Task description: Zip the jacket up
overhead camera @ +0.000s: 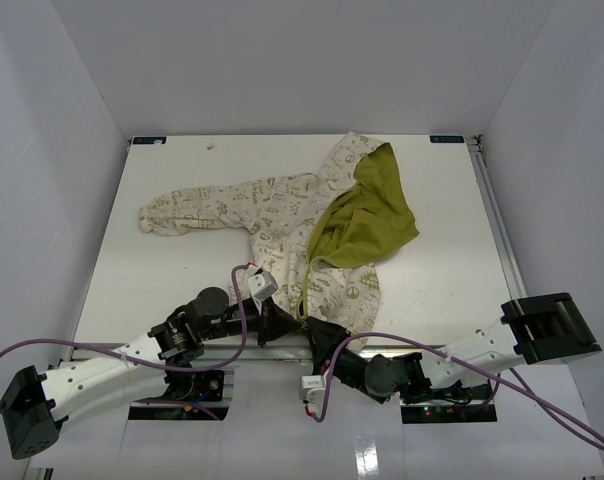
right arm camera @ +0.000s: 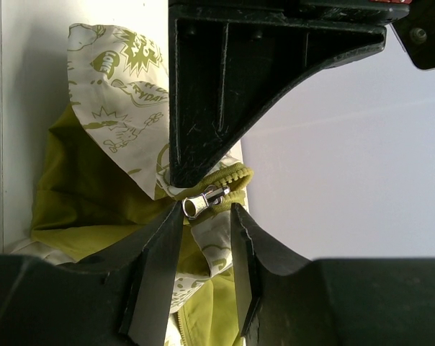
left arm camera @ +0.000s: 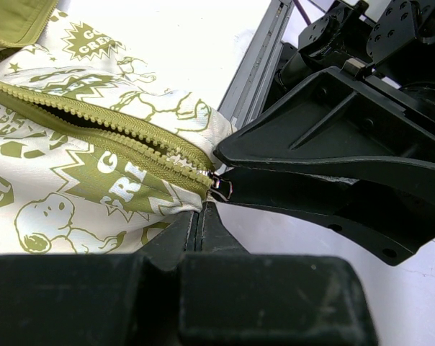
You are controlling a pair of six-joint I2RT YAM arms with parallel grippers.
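Note:
The jacket [overhead camera: 282, 210], cream with a green print, lies flat on the table with its olive-lined hood [overhead camera: 372, 205] at the back right. Its zipper [left arm camera: 109, 130] is parted above the slider. The silver zipper pull [right arm camera: 203, 202] sits at the bottom hem near the front edge. My left gripper [left arm camera: 201, 210] is shut on the jacket's hem beside the zipper's lower end. My right gripper [right arm camera: 207, 209] is open, its fingertips either side of the pull, the left one touching it. In the top view the left gripper [overhead camera: 282, 322] and right gripper [overhead camera: 312, 326] meet at the hem.
A metal rail [left arm camera: 257, 72] runs along the table's near edge just in front of the hem. Purple cables [overhead camera: 244, 300] loop off both wrists. White walls enclose the table [overhead camera: 182, 290] on three sides. The jacket's sleeve [overhead camera: 182, 212] stretches to the left.

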